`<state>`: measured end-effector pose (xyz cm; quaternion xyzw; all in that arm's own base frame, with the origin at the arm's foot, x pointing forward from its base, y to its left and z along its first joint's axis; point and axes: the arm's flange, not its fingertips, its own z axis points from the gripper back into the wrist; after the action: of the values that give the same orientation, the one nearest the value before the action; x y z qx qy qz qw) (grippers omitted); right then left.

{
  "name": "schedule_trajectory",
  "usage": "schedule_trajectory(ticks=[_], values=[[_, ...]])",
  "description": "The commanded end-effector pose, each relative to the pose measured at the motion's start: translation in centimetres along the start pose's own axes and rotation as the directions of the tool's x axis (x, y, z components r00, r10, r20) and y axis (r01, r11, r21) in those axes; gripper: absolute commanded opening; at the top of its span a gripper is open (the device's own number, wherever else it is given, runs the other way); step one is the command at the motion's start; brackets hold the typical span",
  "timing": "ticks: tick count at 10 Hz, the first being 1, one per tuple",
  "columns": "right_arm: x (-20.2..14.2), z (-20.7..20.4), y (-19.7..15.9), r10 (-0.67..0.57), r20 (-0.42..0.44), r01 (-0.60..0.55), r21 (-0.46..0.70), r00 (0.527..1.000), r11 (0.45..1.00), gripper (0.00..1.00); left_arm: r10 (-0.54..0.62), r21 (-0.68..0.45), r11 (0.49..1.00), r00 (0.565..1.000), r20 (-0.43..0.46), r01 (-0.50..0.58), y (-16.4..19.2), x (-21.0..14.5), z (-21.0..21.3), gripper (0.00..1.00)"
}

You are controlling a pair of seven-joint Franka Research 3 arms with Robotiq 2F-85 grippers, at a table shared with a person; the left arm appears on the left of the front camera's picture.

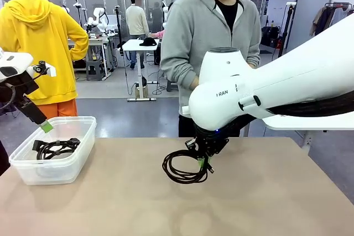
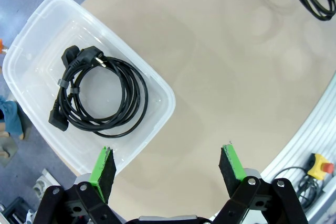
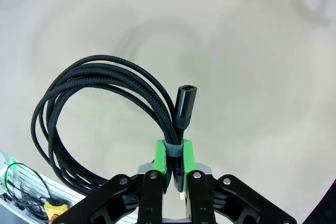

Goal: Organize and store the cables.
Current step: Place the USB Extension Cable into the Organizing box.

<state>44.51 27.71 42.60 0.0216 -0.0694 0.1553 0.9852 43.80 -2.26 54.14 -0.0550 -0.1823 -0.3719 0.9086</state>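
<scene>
- Clear plastic bin (image 1: 86, 145) (image 2: 47, 30), rectangular, no lid: stands at the left end of the tan table (image 1: 265, 192). It is evidently the store for the cords and sits within the left arm's reach.
- Smooth black power cord (image 1: 55, 148) (image 2: 105, 95), a round coil bound with a tie, plug ends at one side: lies flat on the bin's floor. Judged already stored.
- Braided black cable (image 1: 181, 168) (image 3: 89, 93), a round coil of several loops with a small flat plug: near the table's middle, well apart from the bin, hanging from the right gripper. Whether its lowest loop touches the table cannot be told.
- Right gripper (image 1: 203, 160) (image 3: 174, 163), black with green pads: clenched on the braided black cable at its grey wrap band, just beside the plug. Holding at the band likely keeps the loops gathered, so the coil moves as one bundle.
- Left gripper (image 1: 46, 126) (image 2: 168, 166): released, jaws wide with nothing between them. It hovers above the bin's edge, clear of the cord.
- Person in a grey hooded top (image 1: 213, 42): stands at the far side, partly behind the right arm.
- Step judged in hand: taking the second coil across to the bin.
</scene>
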Motion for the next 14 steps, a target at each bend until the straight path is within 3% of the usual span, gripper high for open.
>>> schedule_trajectory(ticks=[1,3,4,5,7,9,11,14], values=[[0.2,-1.2,-0.5,-0.007,-0.011,0.007,0.0,1.0,1.0,0.0,-0.01,0.007,1.0,1.0,-0.006,0.01,0.2,0.1,0.2,1.0],[0.2,-1.2,-0.5,-0.007,-0.011,0.007,0.0,1.0,1.0,0.0,-0.01,0.007,1.0,1.0,-0.006,0.01,0.2,0.1,0.2,1.0],[0.1,-0.8,-0.3,-0.006,-0.016,0.005,-0.001,1.0,1.0,0.15,-0.01,0.007,1.0,1.0,-0.006,0.01,0.2,0.1,0.2,1.0],[-1.0,-1.3,1.3,0.084,0.003,-0.084,0.037,0.996,0.996,0.15,-0.01,0.007,1.0,1.0,-0.006,0.01,0.2,0.1,0.2,1.0],[0.9,-1.8,6.5,-0.038,0.058,0.035,0.055,0.998,0.998,0.15,-0.01,0.007,1.0,1.0,-0.006,0.01,0.2,0.1,0.2,1.0],[2.1,-2.9,11.7,-0.075,0.083,0.074,0.005,0.994,0.997,0.15,-0.01,0.007,1.0,1.0,-0.006,0.01,0.2,0.1,0.2,1.0],[3.5,-6.0,15.7,-0.071,0.054,0.074,-0.05,0.996,0.996,0.15,-0.01,0.007,1.0,1.0,-0.006,0.01,0.2,0.1,0.2,1.0],[4.6,-9.3,17.3,-0.077,0.026,0.08,-0.1,0.997,0.992,0.15,-0.01,0.007,1.0,1.0,-0.006,0.01,0.2,0.1,0.2,1.0]])
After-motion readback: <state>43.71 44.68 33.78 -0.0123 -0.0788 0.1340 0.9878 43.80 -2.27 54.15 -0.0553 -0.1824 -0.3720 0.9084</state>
